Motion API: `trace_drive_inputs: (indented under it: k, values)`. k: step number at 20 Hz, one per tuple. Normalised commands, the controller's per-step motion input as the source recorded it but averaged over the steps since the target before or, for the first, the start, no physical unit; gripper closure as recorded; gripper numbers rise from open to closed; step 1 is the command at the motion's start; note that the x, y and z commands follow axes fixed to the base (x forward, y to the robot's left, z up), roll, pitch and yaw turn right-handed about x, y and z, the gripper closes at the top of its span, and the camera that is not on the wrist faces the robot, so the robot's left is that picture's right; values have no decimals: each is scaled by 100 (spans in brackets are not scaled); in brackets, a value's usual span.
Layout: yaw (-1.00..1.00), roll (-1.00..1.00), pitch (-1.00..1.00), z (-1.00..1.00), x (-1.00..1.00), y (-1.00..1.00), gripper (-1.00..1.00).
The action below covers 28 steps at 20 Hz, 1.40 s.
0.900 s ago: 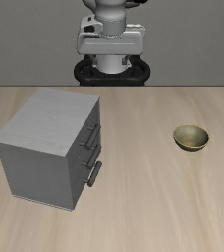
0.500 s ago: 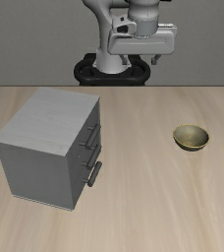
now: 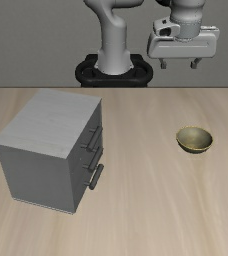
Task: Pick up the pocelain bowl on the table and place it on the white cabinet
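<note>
The porcelain bowl sits on the wooden table, well over toward the exterior view's right. It stands upright with its opening facing the ceiling. It is round, so it looks the same from any side, and its olive-tan inside is darker than the rim. Nothing touches it.

The white cabinet stands on the same table toward the exterior view's left, well apart from the bowl. It is turned at an angle, so its front faces the lower right of the exterior view. That front carries 3 bar handles, an upper handle, a middle handle and a lower handle. The flat top of the cabinet is bare.

The gripper hangs high over the far edge of the table, pointing down. Its 2 fingers are spread apart with only air between them. It is above and beyond the bowl, well clear of it. The arm rises from the black round base at the far side of the table.

Compared with 0.5 s ago, the gripper has swung toward the exterior view's right and now lines up more nearly with the bowl's side of the table. From 0.9 s ago the swing is larger still, since it then hung right over the base. The bowl and the cabinet have not shifted.
</note>
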Motion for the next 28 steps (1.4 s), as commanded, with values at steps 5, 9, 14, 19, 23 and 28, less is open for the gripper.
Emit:
trace_drive_inputs:
  k: [5,9,14,19,23,28]
  values:
    - [0,0,0,0,100,0,-100]
    - [0,0,0,0,75,25,-100]
    - [0,0,0,-100,0,0,-100]
    - [0,0,0,-100,0,0,-100]
    - [0,0,0,-100,0,0,-100]
    - [0,0,0,-40,0,0,100]
